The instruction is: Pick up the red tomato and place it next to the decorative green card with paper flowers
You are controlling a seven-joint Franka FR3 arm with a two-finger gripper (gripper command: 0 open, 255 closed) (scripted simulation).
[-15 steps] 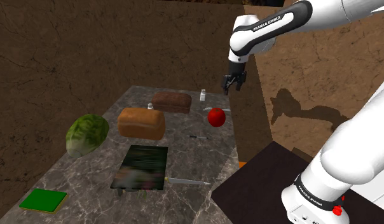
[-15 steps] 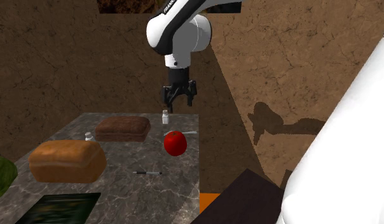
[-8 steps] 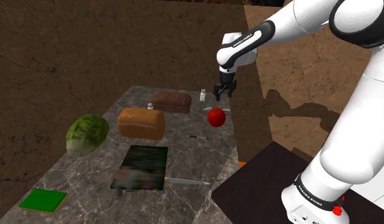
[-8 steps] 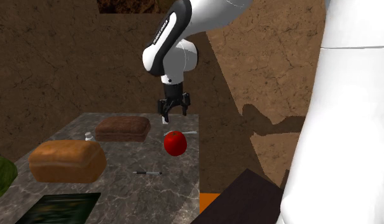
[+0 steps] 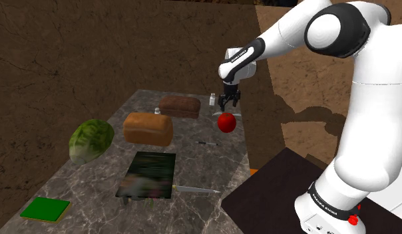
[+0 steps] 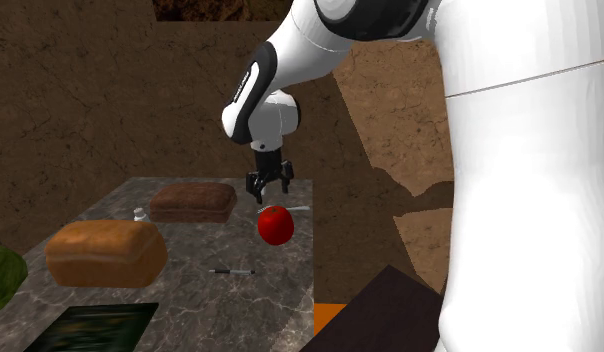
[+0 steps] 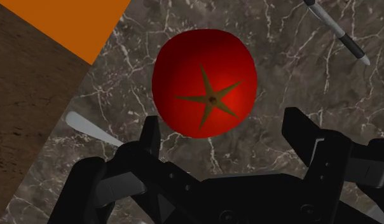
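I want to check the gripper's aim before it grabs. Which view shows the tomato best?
The wrist view: the tomato looms large, its stem star facing the camera, just beyond the open gripper. The shoulder and second exterior views show it small and from the side, on the table under the gripper.

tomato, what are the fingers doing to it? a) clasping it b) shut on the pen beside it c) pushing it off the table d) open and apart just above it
d: the fingers stand wide apart above the tomato, not closed on it.
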